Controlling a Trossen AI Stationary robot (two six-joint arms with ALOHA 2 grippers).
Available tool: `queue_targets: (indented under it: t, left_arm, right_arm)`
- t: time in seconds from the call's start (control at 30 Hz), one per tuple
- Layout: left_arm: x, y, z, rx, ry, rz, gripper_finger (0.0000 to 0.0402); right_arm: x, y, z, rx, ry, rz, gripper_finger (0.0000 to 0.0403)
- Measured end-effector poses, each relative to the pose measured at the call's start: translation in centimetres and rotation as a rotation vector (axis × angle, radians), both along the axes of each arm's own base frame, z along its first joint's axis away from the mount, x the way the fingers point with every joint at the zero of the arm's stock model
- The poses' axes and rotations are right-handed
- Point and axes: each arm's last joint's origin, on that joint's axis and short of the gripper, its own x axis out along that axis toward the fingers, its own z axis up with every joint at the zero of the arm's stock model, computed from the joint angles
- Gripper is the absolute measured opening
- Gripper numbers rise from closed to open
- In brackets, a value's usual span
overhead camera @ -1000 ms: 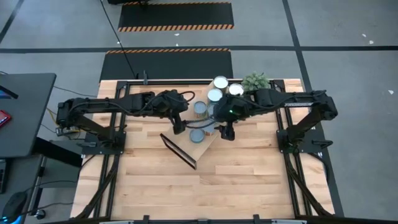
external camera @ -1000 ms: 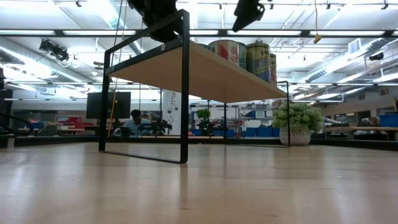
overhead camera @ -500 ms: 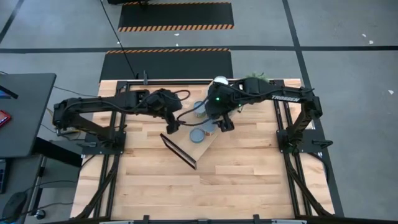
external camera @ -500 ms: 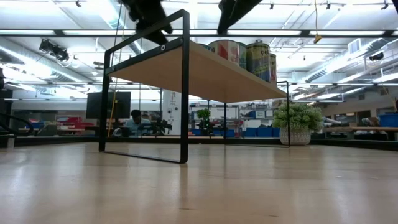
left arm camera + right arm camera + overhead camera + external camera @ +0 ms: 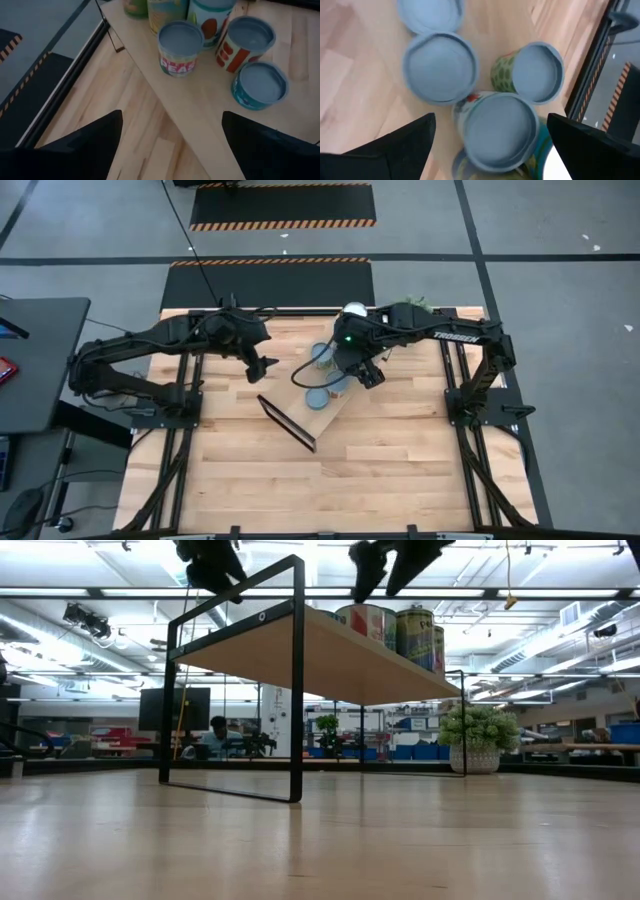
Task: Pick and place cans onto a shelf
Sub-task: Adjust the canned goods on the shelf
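Note:
The shelf (image 5: 333, 413) stands slantwise on the table, its dark end frame (image 5: 286, 422) nearest me. Several cans stand upright on its plank: a low one (image 5: 317, 398) near the end frame and taller ones (image 5: 322, 355) farther along, seen side-on in the low view (image 5: 366, 624). My left gripper (image 5: 268, 367) hangs open above the table left of the shelf, with the cans (image 5: 180, 47) ahead of it. My right gripper (image 5: 370, 375) hovers open above the cluster of cans (image 5: 500, 130), its fingers apart over their pale lids. Neither touches a can.
A small green potted plant (image 5: 480, 735) stands at the table's far right, partly under my right arm (image 5: 430, 335). Bare slatted tabletop (image 5: 330, 480) lies near the front edge. Black frame rails (image 5: 190, 395) run along both table sides.
My left gripper has drawn back from the shelf toward the table's left edge and risen a little. My right gripper has rolled about its own axis above the cans and opened wider. The cans and shelf have stayed put.

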Motion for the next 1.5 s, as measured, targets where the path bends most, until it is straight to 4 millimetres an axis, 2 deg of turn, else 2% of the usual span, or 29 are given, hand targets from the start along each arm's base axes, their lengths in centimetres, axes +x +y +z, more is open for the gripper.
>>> queue_targets:
  t: [0.2,0.47,0.73,1.17,1.5]
  left_arm:
    - [0.5,0.1,-0.6,-0.014,0.030,0.001,0.0348]
    - [0.4,-0.1,-0.4,-0.012,0.021,-0.004,0.0348]
    - [0.4,0.0,-0.4,-0.001,0.026,-0.015,0.0348]
    - [0.4,0.0,-0.4,0.002,0.026,-0.016,0.0348]
    - [0.4,0.0,-0.4,0.002,0.026,-0.015,0.0348]
  right_arm:
    - [1.3,-0.6,-1.7,-0.053,0.066,0.032,0.0388]
    - [1.6,-1.0,-2.5,-0.049,0.110,0.046,0.0388]
    - [1.3,-1.8,-2.9,-0.019,0.141,0.049,0.0378]
    - [1.5,-1.8,-2.8,0.006,0.121,0.074,0.0316]
    - [1.6,-1.0,-2.7,0.023,0.108,0.097,0.0311]
